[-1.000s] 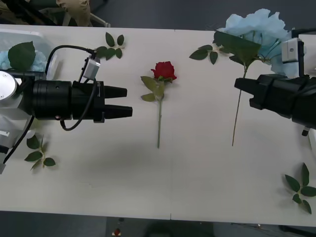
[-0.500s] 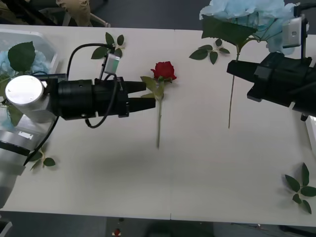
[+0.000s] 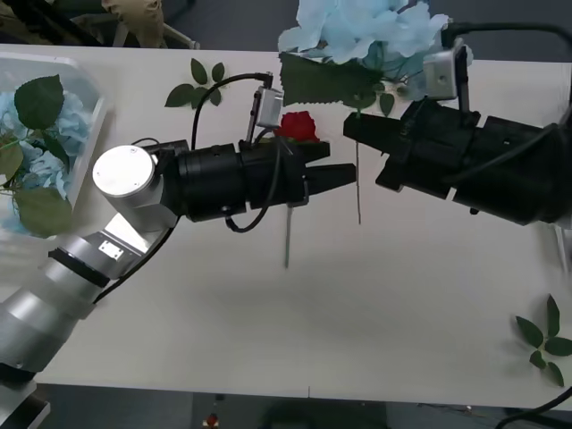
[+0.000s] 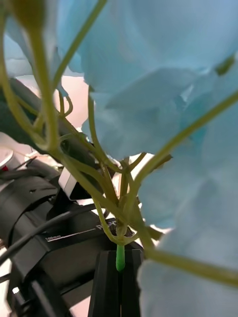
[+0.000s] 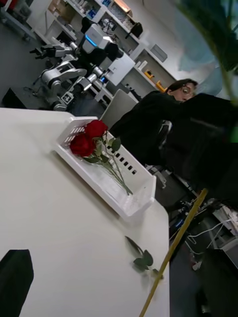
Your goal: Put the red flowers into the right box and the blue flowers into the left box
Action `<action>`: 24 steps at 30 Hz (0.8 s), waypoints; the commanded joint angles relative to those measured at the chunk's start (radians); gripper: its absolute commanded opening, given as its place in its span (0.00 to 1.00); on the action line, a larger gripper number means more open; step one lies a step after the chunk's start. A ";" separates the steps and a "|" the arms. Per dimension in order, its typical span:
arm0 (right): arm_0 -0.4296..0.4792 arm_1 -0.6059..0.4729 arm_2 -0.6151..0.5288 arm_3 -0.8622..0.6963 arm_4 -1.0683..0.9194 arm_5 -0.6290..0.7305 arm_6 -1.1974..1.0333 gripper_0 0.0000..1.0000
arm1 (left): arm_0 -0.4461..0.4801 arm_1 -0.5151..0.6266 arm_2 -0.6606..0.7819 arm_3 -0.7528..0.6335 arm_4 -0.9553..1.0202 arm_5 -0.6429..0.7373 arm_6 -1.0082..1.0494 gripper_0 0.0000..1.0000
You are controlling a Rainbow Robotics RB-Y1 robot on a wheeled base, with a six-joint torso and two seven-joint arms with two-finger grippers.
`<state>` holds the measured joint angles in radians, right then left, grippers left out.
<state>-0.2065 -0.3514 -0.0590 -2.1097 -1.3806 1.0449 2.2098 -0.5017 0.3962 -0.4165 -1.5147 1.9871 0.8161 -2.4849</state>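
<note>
White matte surface (image 3: 268, 340), lab clutter behind. Right tool (image 4: 118, 277) is clamped on a blue flower's (image 3: 357, 36) thin green stem; fluffy pale head hangs above the surface, just right of the rose (image 3: 298, 127). Left tool (image 3: 344, 175) reaches over the rose's stem, fingers slightly apart, gripping nothing. Left box (image 3: 85, 94), translucent and ribbed, far left of the rose, holds blue flowers. Right box (image 5: 136, 190) holds two roses. Judgement: mid-handover; next, left tool closes on the blue stem.
</note>
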 commanded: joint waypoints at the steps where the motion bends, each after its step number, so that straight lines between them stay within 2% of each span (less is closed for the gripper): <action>1: -0.065 0.029 0.024 0.034 0.005 -0.008 0.083 0.00 | -0.041 0.003 -0.027 -0.019 0.036 -0.012 -0.065 0.98; 6: -0.106 0.065 0.031 0.077 0.012 -0.008 0.113 0.00 | -0.041 0.004 -0.048 -0.019 0.038 -0.051 -0.071 0.97; 7: -0.116 0.069 0.036 0.086 0.012 -0.008 0.113 0.00 | -0.041 0.003 -0.056 -0.018 0.036 -0.064 -0.074 0.90; 8: -0.120 0.069 0.038 0.089 0.012 -0.008 0.114 0.00 | -0.041 0.003 -0.059 -0.018 0.036 -0.071 -0.075 0.72; 9: -0.123 0.069 0.041 0.091 0.012 -0.008 0.114 0.00 | -0.041 0.003 -0.062 -0.019 0.036 -0.075 -0.077 0.45; 10: -0.123 0.069 0.045 0.091 0.012 -0.008 0.114 0.00 | -0.041 0.003 -0.062 -0.019 0.036 -0.080 -0.077 0.07; 11: -0.125 0.069 0.050 0.093 0.012 -0.008 0.114 0.00 | -0.041 0.003 -0.062 -0.018 0.036 -0.086 -0.077 0.00; 24: -0.123 0.068 0.065 0.094 0.020 -0.006 0.113 0.00 | -0.040 0.004 -0.064 -0.018 0.045 -0.112 -0.077 0.00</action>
<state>-0.3174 -0.2840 0.0161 -1.9981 -1.3641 1.0444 2.2962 -0.5193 0.3995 -0.4846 -1.5086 2.0173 0.7162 -2.4853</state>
